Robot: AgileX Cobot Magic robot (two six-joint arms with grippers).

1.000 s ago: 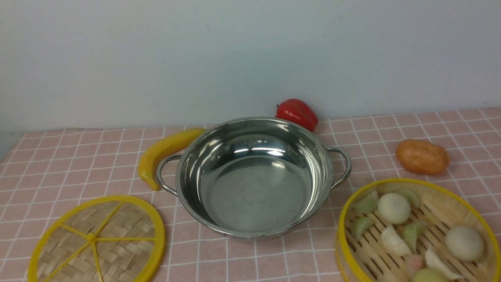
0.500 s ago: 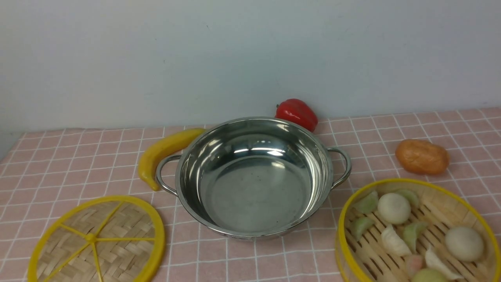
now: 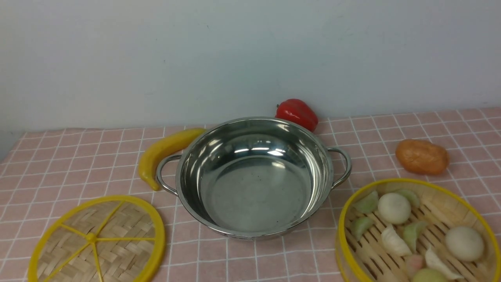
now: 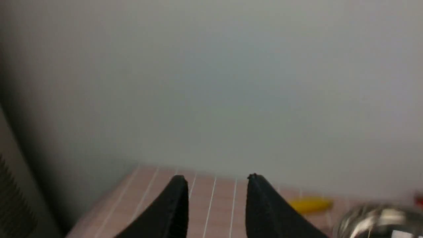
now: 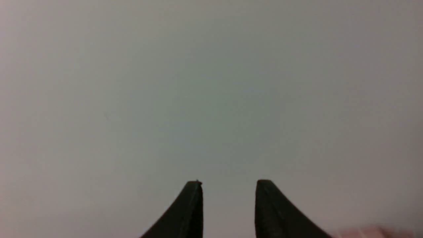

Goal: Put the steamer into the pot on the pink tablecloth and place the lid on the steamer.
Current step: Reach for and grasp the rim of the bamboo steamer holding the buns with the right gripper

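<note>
left gripper (image 4: 216, 177): jaws parted, nothing between, pointed at the grey wall (image 3: 235, 58) | right gripper (image 5: 228, 181): likewise parted, gripping nothing | steamer (image 3: 440, 203): on pink tablecloth (image 3: 78, 156), right of pot (image 3: 254, 196), not touching | lid (image 3: 96, 239): flat on cloth, left of pot | banana (image 3: 164, 150) just beside pot's left handle, red pepper (image 3: 296, 112) behind pot

My front camera sits between my arms, looking forward and down over the pink tablecloth (image 3: 78, 156), close to the pot (image 3: 195, 164), with the wall (image 3: 195, 58) behind. My left wrist camera looks past my left hand (image 4: 216, 177) toward that wall, sharing the banana (image 4: 310, 204) and pot rim with the front view. My right wrist camera, past my right hand (image 5: 228, 181), faces almost only wall.
</note>
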